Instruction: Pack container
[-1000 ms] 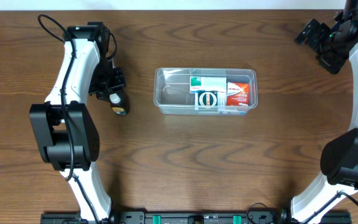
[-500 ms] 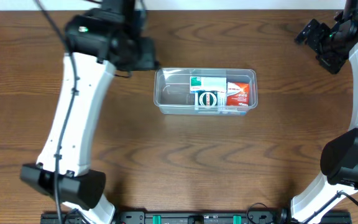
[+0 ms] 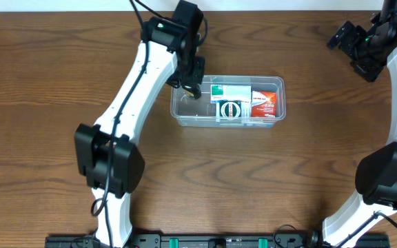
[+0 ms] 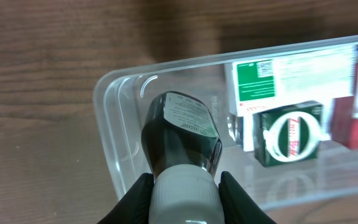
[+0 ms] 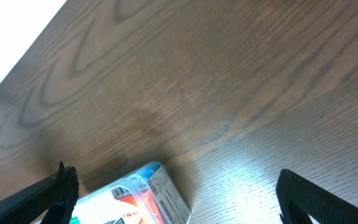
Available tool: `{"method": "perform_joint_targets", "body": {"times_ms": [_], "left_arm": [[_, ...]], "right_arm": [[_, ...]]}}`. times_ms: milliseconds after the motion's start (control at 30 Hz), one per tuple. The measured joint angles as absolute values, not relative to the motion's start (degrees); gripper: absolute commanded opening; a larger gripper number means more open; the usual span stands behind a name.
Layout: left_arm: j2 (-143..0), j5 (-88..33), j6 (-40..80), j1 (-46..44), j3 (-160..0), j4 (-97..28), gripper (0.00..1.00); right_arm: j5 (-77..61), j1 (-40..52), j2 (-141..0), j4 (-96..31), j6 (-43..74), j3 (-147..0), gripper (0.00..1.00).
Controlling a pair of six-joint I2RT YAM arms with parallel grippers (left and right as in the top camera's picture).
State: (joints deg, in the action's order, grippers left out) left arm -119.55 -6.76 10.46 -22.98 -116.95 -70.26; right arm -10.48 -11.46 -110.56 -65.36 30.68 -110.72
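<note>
Bottle (image 4: pixel 182 134) pinched by its white cap in left tool (image 4: pixel 182 186), bottom end pointing down over bare left end of container (image 3: pixel 182 118), mid tabletop (image 3: pixel 47 172). Boxes (image 4: pixel 289 132) packed just right of it. Right tool (image 3: pixel 351 49) spread wide, far off. Straight down next, probably.

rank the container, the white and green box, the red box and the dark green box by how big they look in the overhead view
1. container, by far the largest
2. white and green box and red box, look about alike, so not ranked
3. dark green box, slightly the smallest
</note>
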Motion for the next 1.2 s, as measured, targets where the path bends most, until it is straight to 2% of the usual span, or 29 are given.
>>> {"method": "perform_joint_targets", "body": {"times_ms": [167,333,433,700,833,933,1200], "left_arm": [[-122.7,-6.7,10.5,-23.0,-116.9,-69.8,0.26],[-124.6,-7.0,10.4,-23.0,-116.9,-69.5,0.43],[-124.8,-7.2,10.3,-23.0,-116.9,-68.8,0.48],[-124.8,-7.3,10.4,-23.0,-117.0,-70.1,0.5],[-124.3,-7.3,10.3,-23.0,-117.4,-71.5,0.68],[-121.7,-7.2,10.2,-23.0,-117.4,-71.4,0.99],[-101.4,-3.0,10.5,-21.9,-118.8,-71.3,0.96]], "right_arm": [[-10.5,-11.5,-110.6,-65.4,30.7,-110.7,0.99],[-10.5,-11.5,-110.6,-65.4,30.7,-110.7,0.99],[-10.5,-11.5,-110.6,-65.4,30.7,-110.7,0.99],[-10.5,-11.5,-110.6,-65.3,30.7,-110.7,0.99],[-10.5,-11.5,-110.6,-65.4,30.7,-110.7,0.99],[-10.5,-11.5,-110.6,-65.3,30.7,-110.7,0.99],[-10.5,-11.5,-110.6,-65.4,30.7,-110.7,0.99]]}}
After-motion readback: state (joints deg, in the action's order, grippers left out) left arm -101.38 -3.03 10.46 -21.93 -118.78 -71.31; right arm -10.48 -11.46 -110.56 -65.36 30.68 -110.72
